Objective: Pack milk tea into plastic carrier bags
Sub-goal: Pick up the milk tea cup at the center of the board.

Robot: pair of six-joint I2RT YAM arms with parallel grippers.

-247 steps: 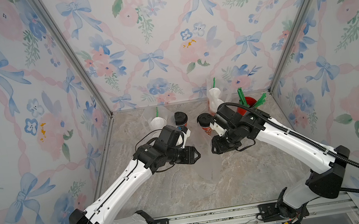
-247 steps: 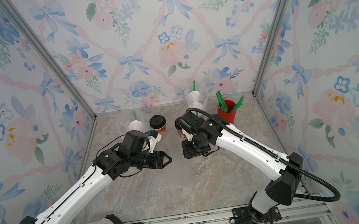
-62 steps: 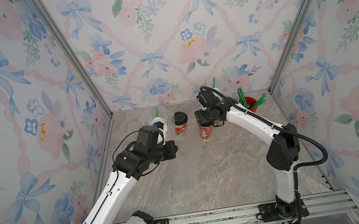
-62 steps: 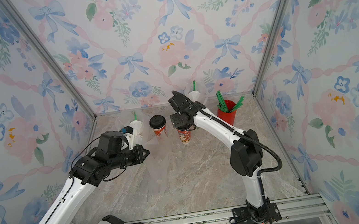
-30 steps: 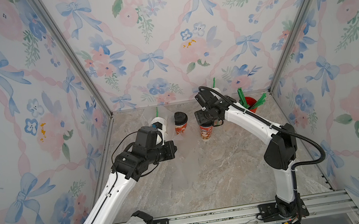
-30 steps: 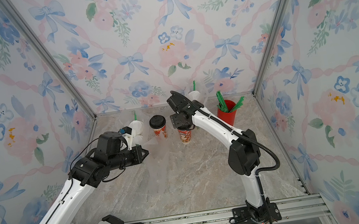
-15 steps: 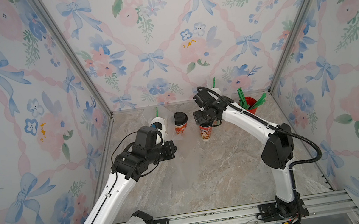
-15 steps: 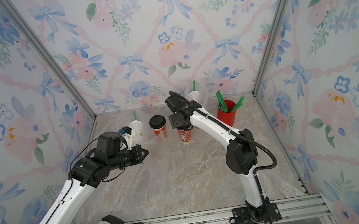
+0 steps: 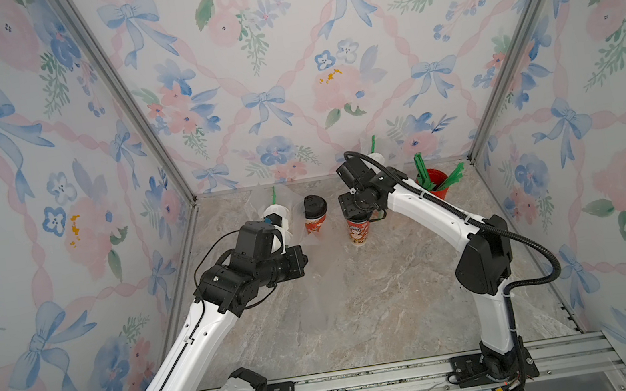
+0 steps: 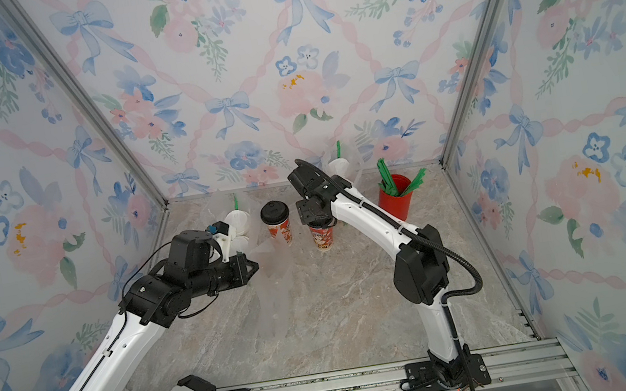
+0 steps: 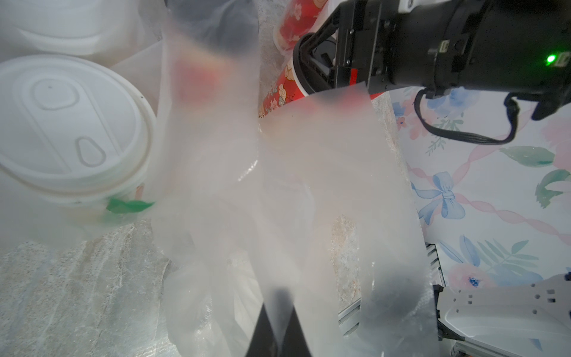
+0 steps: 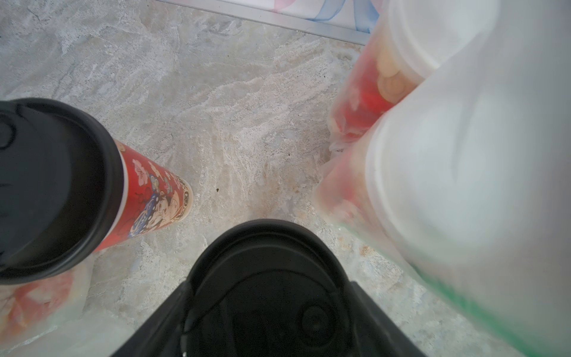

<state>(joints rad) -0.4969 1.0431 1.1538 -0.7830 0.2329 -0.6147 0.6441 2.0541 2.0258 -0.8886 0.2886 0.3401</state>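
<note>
Left pincer [image 10: 251, 265]: closed tight on a handle loop of the clear bag [image 10: 275, 294], lifting it off the tabletop [image 9: 383, 312], I'd guess so the mouth hangs ready for a cup
Bag: thin, filmy, crinkled, see-through; it sags from the grip down to the marble-look top, left of middle
Right pincer [image 9: 357, 216]: comes from above, jaws wide on either side of a black lid; whether they press it yet I cannot tell
Cup under it [image 9: 359, 235]: tall, tapered, red printed paper, upright near the middle of the back edge; likely meant for that bag
Second black-lidded cup [image 9: 315, 215]: upright just beside it, toward the left, not touching
White-lidded cups [image 9: 278, 215]: back left corner, wrapped in film, with a green straw sticking up
Straw cup [image 9: 434, 186]: plain red, back right corner, out of the way
</note>
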